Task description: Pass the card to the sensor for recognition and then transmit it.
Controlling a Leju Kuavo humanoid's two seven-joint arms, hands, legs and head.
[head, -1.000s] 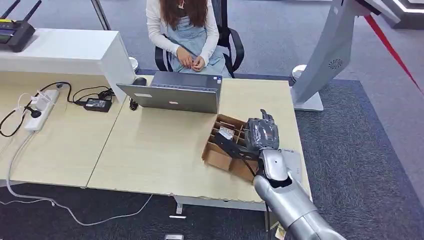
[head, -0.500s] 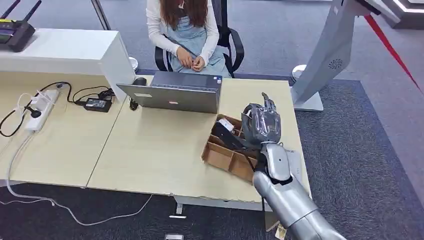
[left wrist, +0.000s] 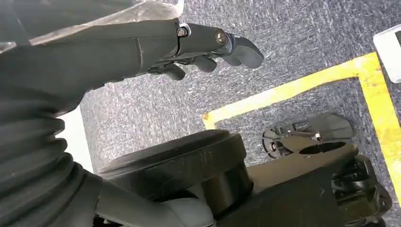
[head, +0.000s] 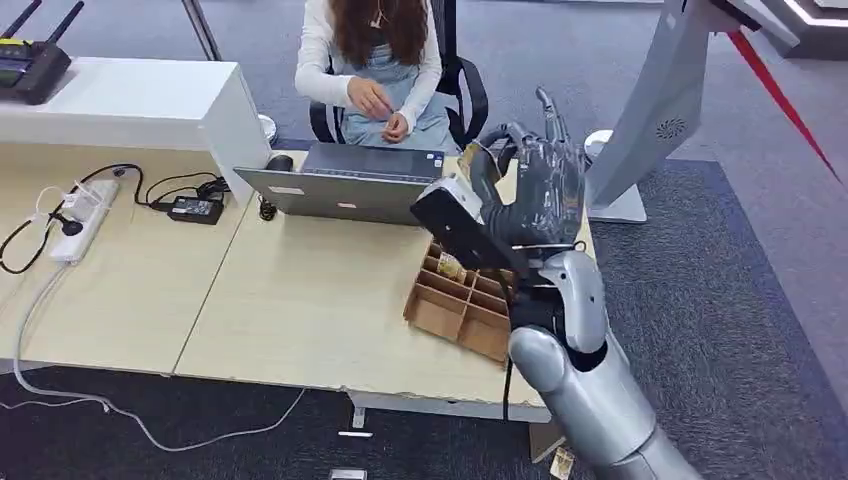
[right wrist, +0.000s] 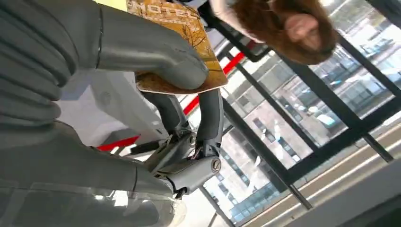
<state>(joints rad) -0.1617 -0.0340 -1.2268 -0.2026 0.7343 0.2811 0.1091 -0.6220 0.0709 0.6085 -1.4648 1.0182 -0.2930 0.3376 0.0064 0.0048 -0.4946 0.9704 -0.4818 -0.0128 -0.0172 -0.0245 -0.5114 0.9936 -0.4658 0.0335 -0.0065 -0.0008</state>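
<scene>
R hand (head: 535, 190) raised over box (head: 462, 305) w/ card (right wrist: 177, 49) pinched thumb-to-fingers; L hand (left wrist: 142, 45) hangs by floor, fingers loosely apart, holding nothing

**Layout of the counter and what stands around it**

A laptop (head: 350, 185) sits on the counter (head: 300, 300) near its far edge, with a person (head: 375, 60) seated in a chair (head: 462, 90) just behind it. Right of the laptop and nearer the front edge lies a divided box (head: 455, 305). The right hand (head: 535, 190) is raised above the box and holds a card (right wrist: 182, 42) under its thumb. On the counter's left part lie a power strip (head: 85, 215) and an adapter (head: 195, 208). Further left and behind, a router (head: 30, 60) seems to rest on a raised shelf (head: 130, 100). A slanted stand (head: 655, 110) rises from the floor beyond the counter's right end. The left hand (left wrist: 142, 47) hangs over the floor.
</scene>
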